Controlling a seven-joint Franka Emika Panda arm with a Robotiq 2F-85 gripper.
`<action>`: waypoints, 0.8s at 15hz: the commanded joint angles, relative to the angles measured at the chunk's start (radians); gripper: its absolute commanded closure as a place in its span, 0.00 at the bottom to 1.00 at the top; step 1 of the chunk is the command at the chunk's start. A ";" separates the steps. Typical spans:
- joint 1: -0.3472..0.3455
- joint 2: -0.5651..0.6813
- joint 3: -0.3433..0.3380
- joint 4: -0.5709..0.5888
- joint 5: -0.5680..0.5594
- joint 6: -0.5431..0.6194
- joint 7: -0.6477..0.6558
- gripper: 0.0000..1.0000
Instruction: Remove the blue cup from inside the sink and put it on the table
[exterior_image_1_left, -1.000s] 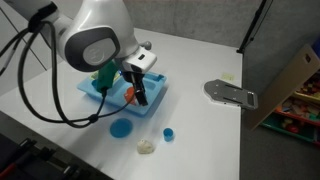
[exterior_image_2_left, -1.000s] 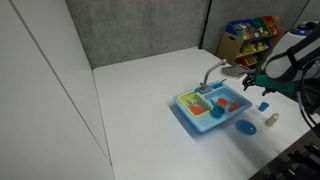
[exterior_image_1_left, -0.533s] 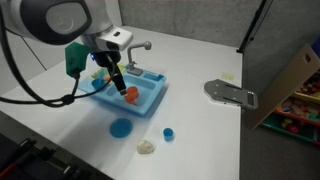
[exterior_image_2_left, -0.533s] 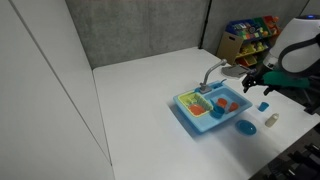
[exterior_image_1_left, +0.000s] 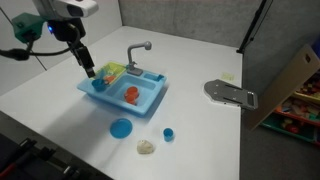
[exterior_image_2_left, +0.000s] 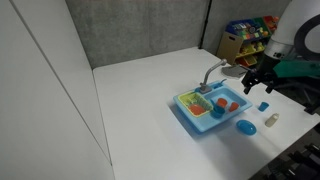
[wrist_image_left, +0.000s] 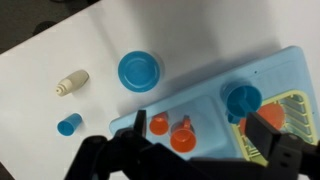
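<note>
Smooth white table (exterior_image_1_left: 190, 60) with thimble-like blue cup (exterior_image_1_left: 168, 132), rectangular plastic sink (exterior_image_1_left: 152, 104)

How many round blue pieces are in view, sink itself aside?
3. A flat blue disc and the tiny blue cup lie on the table, apart; a third round blue piece sits inside the sink. The fingers may hide more.

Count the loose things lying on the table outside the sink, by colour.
Blue: 2, the flat blue disc and the small blue cup
Cream: 1, a small cream piece
Grey: 1, the metal plate
Total: 4
</note>
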 joint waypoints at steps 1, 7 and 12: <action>-0.025 -0.090 0.075 0.026 0.040 -0.169 -0.055 0.00; -0.050 -0.245 0.132 0.060 0.032 -0.374 -0.062 0.00; -0.087 -0.407 0.136 0.060 0.038 -0.465 -0.107 0.00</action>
